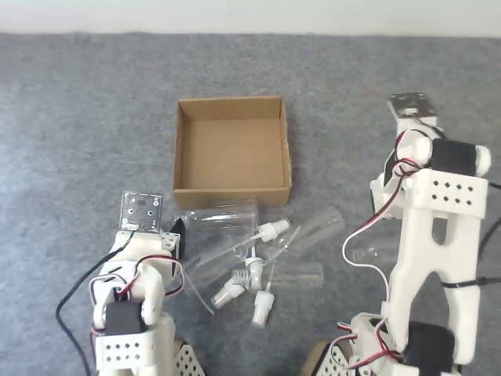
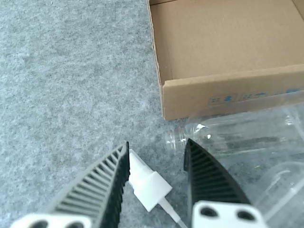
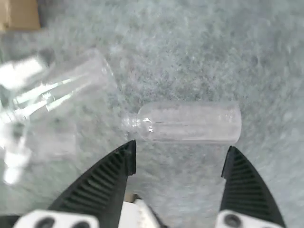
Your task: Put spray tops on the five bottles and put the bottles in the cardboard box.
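Cardboard box point(image 1: 231, 196) sits open-topped at mid-table on grey felt point(image 1: 78, 117). Clear bottles point(image 1: 293, 274) lie on their sides in a loose heap just in front of it, necks open. One, the front bottle point(image 1: 223, 215), lies close along the box's front wall. White spray tops point(image 1: 262, 307) are scattered loose among them.

Left gripper point(image 2: 156, 146) is low at the heap's edge nearest its arm, jaws apart. One spray top point(image 2: 148, 184) lies on the felt between them, unpinched, close against one finger; cannot tell if touching. The front bottle's neck is just beside the other finger.

Right gripper point(image 3: 181, 149) hangs over a lone bottle point(image 3: 187, 122) lying apart from the heap, jaws spread wide and not touching it.
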